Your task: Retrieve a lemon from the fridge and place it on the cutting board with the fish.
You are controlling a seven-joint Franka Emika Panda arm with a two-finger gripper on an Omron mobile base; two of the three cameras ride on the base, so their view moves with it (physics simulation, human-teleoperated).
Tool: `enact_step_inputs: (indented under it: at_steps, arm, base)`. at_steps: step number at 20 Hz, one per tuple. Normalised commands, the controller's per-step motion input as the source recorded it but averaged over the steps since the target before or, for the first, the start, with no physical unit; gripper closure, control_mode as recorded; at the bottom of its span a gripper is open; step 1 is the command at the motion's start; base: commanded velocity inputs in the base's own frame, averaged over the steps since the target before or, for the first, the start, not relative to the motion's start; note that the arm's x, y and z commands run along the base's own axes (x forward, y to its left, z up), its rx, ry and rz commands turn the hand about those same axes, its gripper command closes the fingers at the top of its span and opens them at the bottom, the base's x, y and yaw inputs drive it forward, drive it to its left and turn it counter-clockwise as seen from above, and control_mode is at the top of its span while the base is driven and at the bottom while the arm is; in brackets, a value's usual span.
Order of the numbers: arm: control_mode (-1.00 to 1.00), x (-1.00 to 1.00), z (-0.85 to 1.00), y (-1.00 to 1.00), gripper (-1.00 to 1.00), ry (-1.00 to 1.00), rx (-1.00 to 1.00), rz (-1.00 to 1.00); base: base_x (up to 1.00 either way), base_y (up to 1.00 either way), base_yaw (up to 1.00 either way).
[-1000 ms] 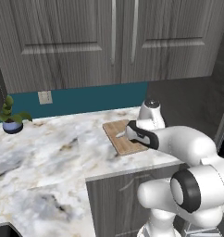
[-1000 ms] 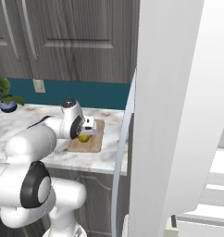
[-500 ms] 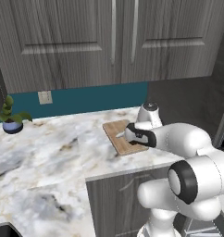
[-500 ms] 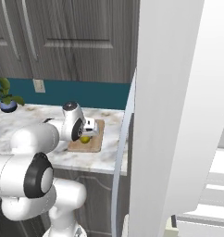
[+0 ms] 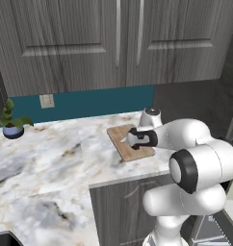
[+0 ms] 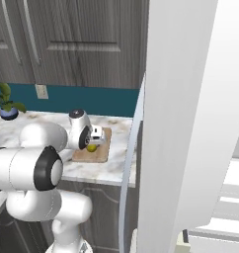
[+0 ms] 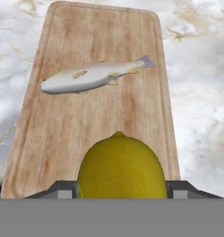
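Presently, in the left base view, the gripper (image 5: 133,140) hangs low over the cutting board (image 5: 123,145), which lies flat on the marble worktop (image 5: 51,163) near its front right edge. The arm covers the middle and far part of the board. A potted plant (image 5: 12,122) stands at the far left of the worktop, well apart from the board, and a wall outlet (image 5: 46,101) sits on the teal backsplash above it.

From the right base view, the lemon (image 6: 92,147) shows as a yellow spot under the gripper (image 6: 96,140), over the cutting board (image 6: 97,154). Whether it touches the wood cannot be told. The open fridge (image 6: 180,123) door stands just right of the board, and white shelves show at the far right.

On the hand view, the lemon (image 7: 121,167) sits between the finger tips (image 7: 63,190) at the bottom, and the jaws are closed on it. It is over the near end of the cutting board (image 7: 49,139). The fish (image 7: 90,76) lies flat across the far half of the board, head to the left, tail to the right, apart from the lemon.

Against half a second ago, the gripper is lower over the board in both base views; the board, plant and fridge door are unchanged.
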Motion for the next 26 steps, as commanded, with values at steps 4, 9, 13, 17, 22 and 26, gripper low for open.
enact_step_inputs:
  at_steps: [4, 9, 13, 17, 22, 26]
  arm:
    - [-1.00, 0.15, -0.20, 0.08, 1.00, 0.00, 0.00, 0.00]
    - [-1.00, 0.11, -0.25, 0.04, 1.00, 0.00, 0.00, 0.00]
    - [-1.00, 0.03, -0.08, 0.01, 1.00, 0.00, 0.00, 0.00]
    - [-1.00, 0.00, -0.01, 0.00, 1.00, 0.00, 0.00, 0.00]
    - [-1.00, 0.02, -0.12, 0.00, 1.00, 0.00, 0.00, 0.00]
    - [-1.00, 0.01, -0.06, 0.00, 1.00, 0.00, 0.00, 0.00]
  base:
    - [0.00, 0.00, 0.00]
    - [0.00, 0.00, 0.00]
    - [0.00, 0.00, 0.00]
    - [0.00, 0.00, 0.00]
    - [0.00, 0.00, 0.00]
    - [0.00, 0.00, 0.00]
